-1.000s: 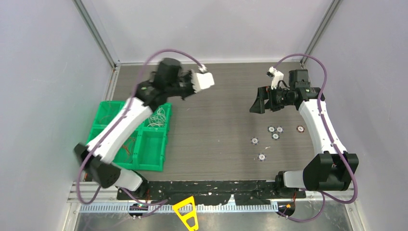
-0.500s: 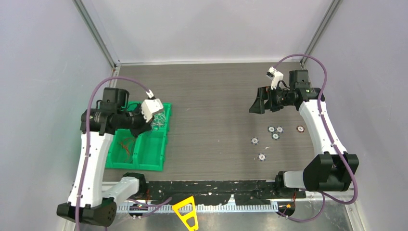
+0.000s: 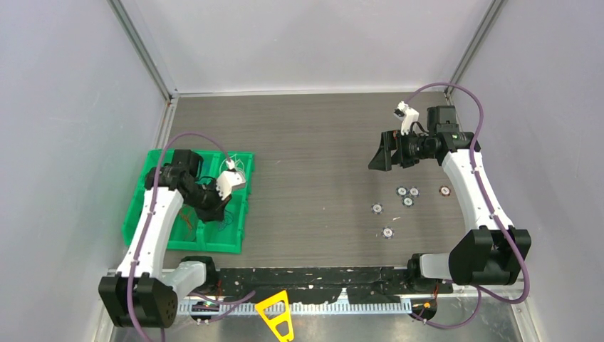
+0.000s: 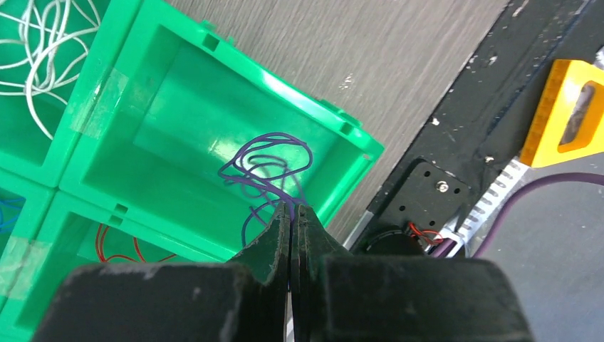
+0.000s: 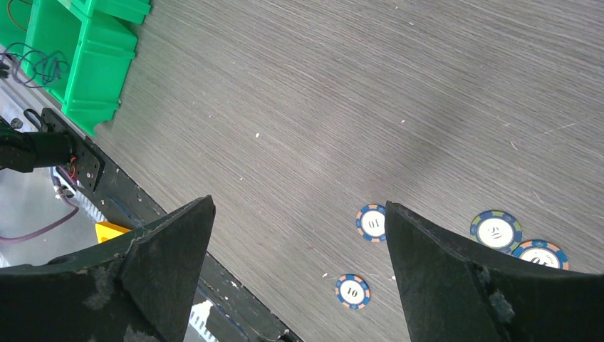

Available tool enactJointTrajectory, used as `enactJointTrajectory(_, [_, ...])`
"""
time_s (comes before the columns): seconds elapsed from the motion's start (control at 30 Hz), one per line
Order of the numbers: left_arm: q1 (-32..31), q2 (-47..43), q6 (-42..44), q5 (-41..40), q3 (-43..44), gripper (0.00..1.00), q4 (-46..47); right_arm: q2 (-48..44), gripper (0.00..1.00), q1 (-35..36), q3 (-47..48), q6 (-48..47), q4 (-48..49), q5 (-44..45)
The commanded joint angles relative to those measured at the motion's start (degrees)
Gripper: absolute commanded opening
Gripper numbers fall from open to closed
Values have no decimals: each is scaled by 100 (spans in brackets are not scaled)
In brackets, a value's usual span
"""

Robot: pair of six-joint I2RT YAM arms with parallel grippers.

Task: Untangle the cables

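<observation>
The dark wood-grain table (image 3: 320, 142) is filling the floor of the white-walled cell. The right arm (image 3: 474, 185) is reaching up over the right side of the table. The left arm (image 3: 153, 228) is bending over the green bin (image 3: 221, 246), which is sitting at the table's left edge and is split into four compartments.

The right claw (image 5: 299, 206) is hanging released above bare table, its jaws spread wide with nothing between them. The left claw (image 4: 292, 208) is pointing down over the near right compartment. It is clenched tight, and the purple cable (image 4: 267, 153) is running up into its tips, so it is grasping that cable.

The rest of the purple cable is lying in loose loops in that same compartment. The white cable (image 4: 39, 43) is coiling in the far right compartment, and the red cable (image 4: 121, 249) is lying in the near left one. A bit of blue cable (image 4: 7, 214) is showing in the far left one.

Six small round chips (image 3: 407, 192) are lying scattered on the table below the right claw, well apart from the bin.
</observation>
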Motion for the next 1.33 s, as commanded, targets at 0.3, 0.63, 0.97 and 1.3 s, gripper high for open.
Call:
enactJointTrajectory(0.3, [51, 754, -202, -159, 661, 79, 510, -113, 95, -24, 96, -58, 51, -121])
enactJointTrajectory(0.63, [51, 1381, -2986, 312, 3632, 100, 618, -384, 95, -25, 124, -51, 177, -128])
enactJointTrajectory(0.97, [-26, 1976, -5749, -984, 3296, 100, 2890, -671, 95, -338, -372, 41, 993, 1129])
enactJointTrajectory(1.3, [-47, 1722, -4966, -1447, 2480, 99, 2882, -534, 95, -419, -727, 264, 1468, 1458])
